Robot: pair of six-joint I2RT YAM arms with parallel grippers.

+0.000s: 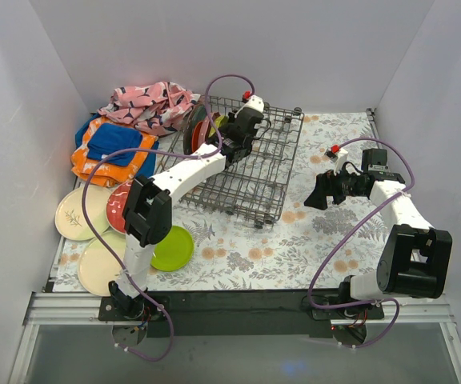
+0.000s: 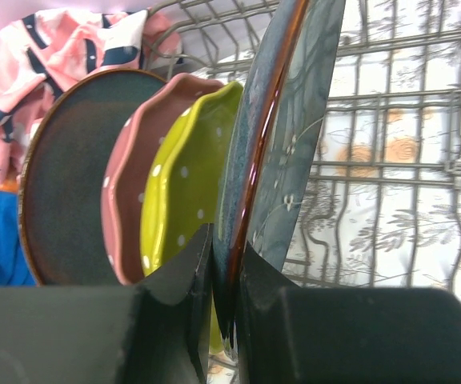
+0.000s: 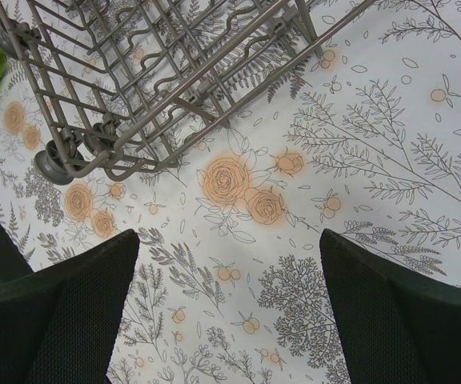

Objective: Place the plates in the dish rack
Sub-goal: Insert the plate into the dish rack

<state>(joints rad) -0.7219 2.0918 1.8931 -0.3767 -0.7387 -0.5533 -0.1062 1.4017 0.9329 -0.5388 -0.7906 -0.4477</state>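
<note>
Left fingers (image 1: 221, 144) clamp the rim of a blue-grey plate (image 2: 294, 136). Counter (image 1: 326, 240) lies open right of the dish rack (image 1: 254, 180); loose plates (image 1: 78, 212) crowd its left edge. Held plate stands upright, apparently between tines, beside three racked plates (image 2: 182, 176). Right fingers (image 1: 318, 196) hang spread.

Bright, even, diffuse light, probably from overhead, leaves only soft, faint shadows on the desk (image 1: 246, 260). In the left wrist view the near foreground is blurred, and a thin sheen runs along the rim of the blue-grey plate (image 2: 302, 144). The right wrist view is sharp.
</note>
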